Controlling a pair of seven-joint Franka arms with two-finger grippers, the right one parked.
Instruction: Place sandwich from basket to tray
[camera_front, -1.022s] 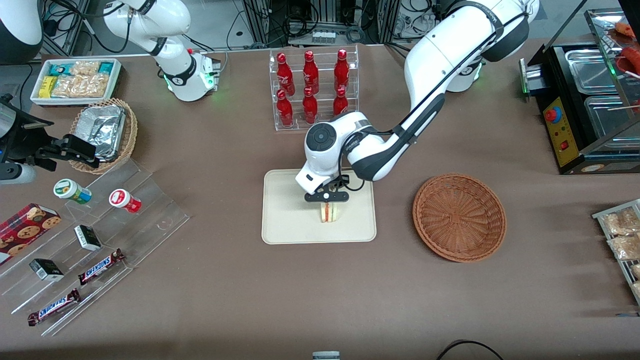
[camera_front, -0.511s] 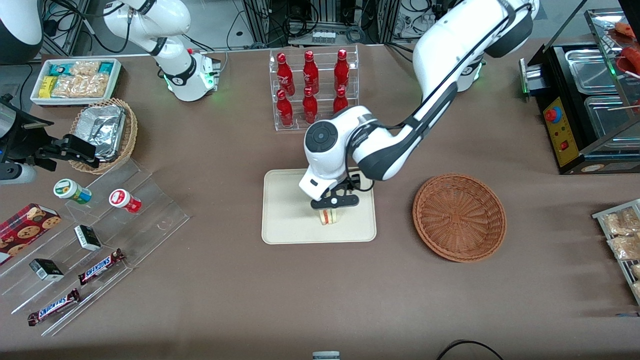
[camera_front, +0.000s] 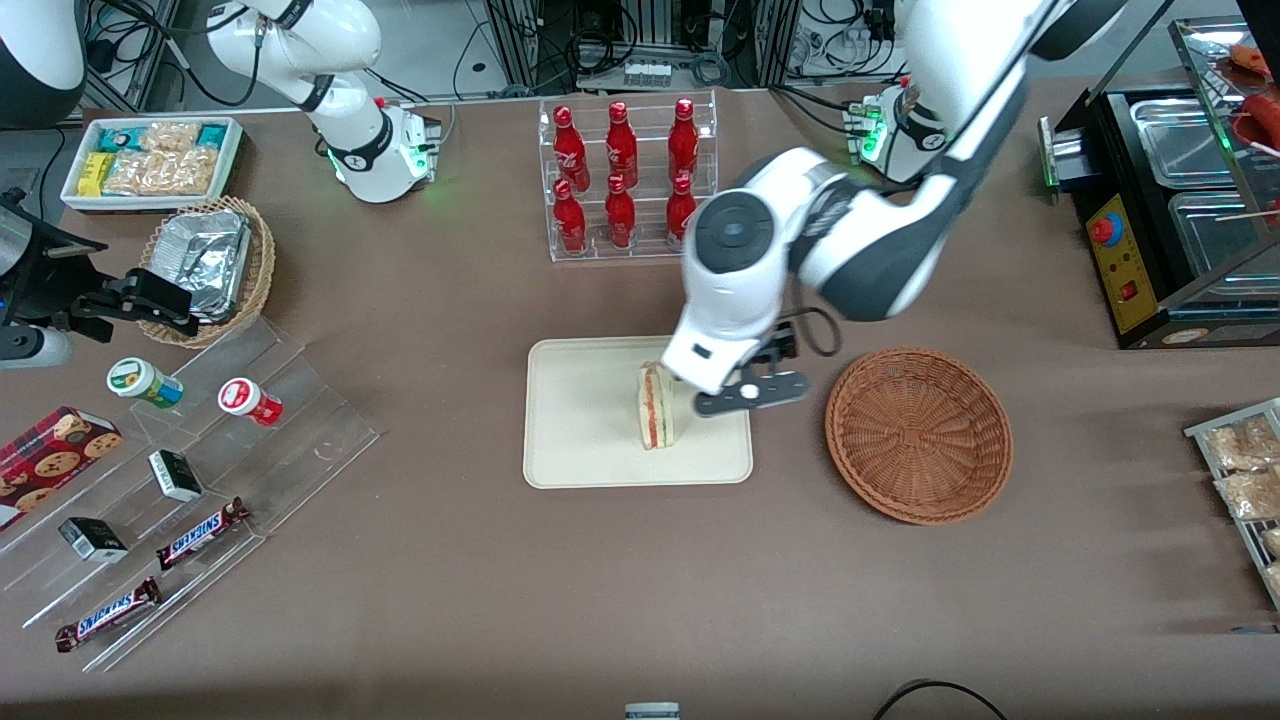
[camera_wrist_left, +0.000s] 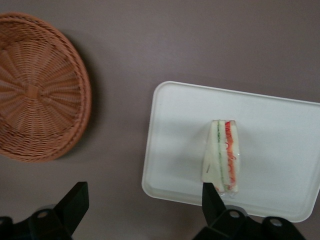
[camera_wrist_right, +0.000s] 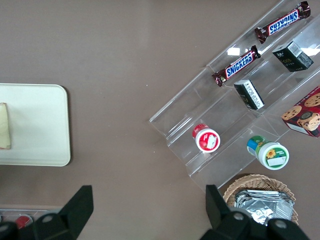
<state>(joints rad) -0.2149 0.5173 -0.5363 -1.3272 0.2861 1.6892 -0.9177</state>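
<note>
pincer (camera_front: 748, 392) hangs spread above bare table between tray (camera_front: 580, 450) and basket (camera_front: 918, 434), sandwich (camera_front: 656, 405) just beside.

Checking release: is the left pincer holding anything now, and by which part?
Nothing held. The left pincer is open, raised above the cream-white rectangular tray, clear of the triangular white-bread sandwich standing on it.

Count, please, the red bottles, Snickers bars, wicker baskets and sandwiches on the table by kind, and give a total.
Red bottles in the clear rack: 6
Snickers bars: 2
Wicker baskets: 2, the shallow reddish-brown basket and the deeper tan basket
Triangular white-bread sandwich on the cream rectangular tray: 1
Total: 11
The open pincer hovers between sandwich and reddish-brown basket, holding nothing.
</note>
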